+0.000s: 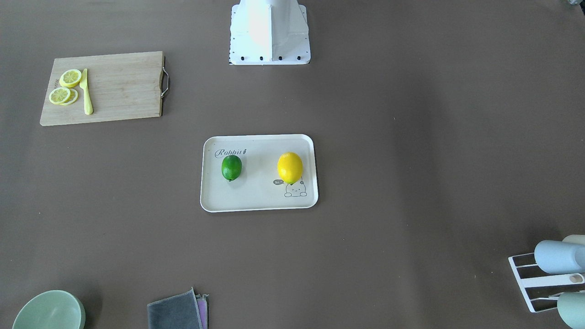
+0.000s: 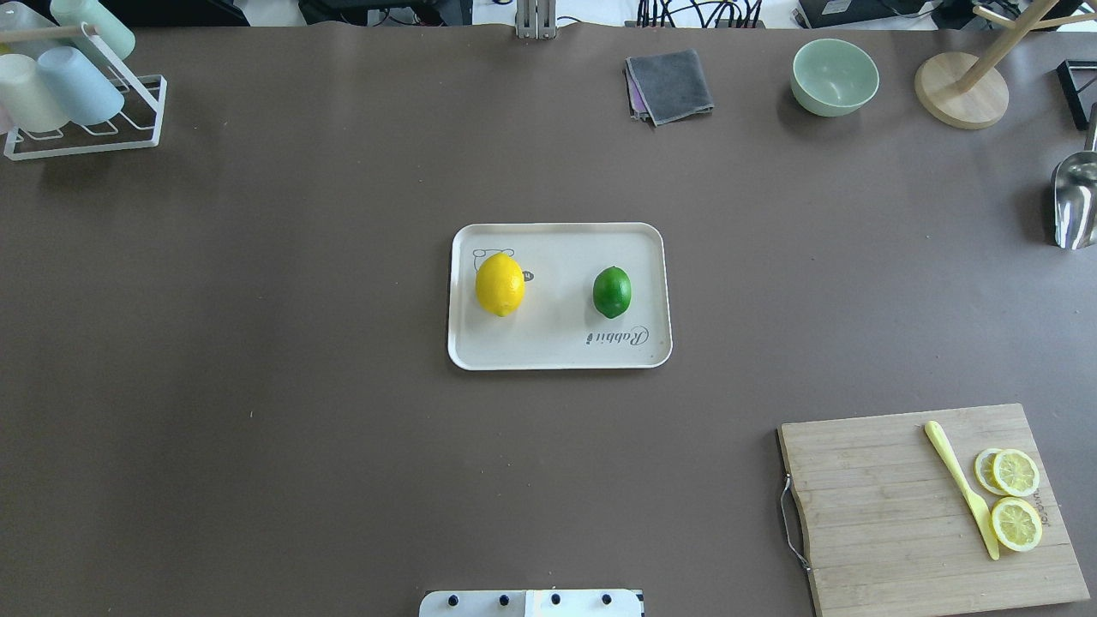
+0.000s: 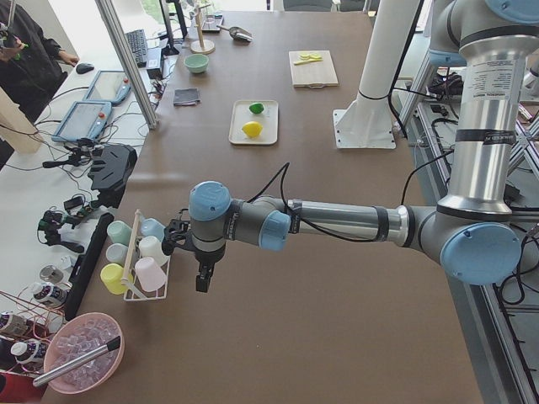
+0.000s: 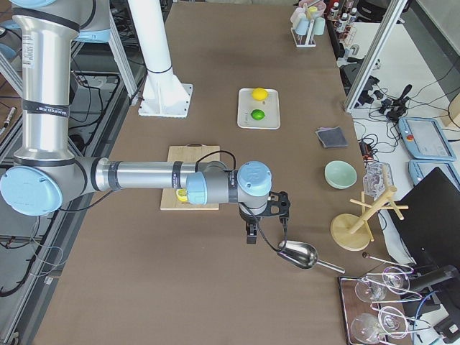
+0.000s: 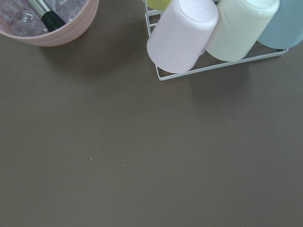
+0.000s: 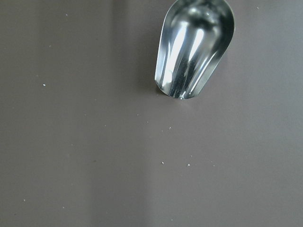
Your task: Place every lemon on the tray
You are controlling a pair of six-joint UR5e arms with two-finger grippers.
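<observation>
The cream-white tray (image 2: 557, 351) lies mid-table. The yellow lemon (image 2: 500, 285) and the dark green lemon (image 2: 612, 291) both rest on it, apart from each other. They also show in the front view: tray (image 1: 258, 201), yellow lemon (image 1: 290, 167), green lemon (image 1: 231, 167). My left gripper (image 3: 202, 282) hangs far from the tray by the cup rack, seen only in the left side view; I cannot tell if it is open or shut. My right gripper (image 4: 251, 236) hangs by the metal scoop, seen only in the right side view; I cannot tell its state.
A wooden cutting board (image 2: 883, 514) holds lemon slices (image 2: 1016, 472) and a yellow knife (image 2: 962, 487). A cup rack (image 2: 81, 128), grey cloth (image 2: 671, 84), green bowl (image 2: 834, 76), wooden stand (image 2: 960, 90) and metal scoop (image 2: 1076, 197) lie along the table's edges.
</observation>
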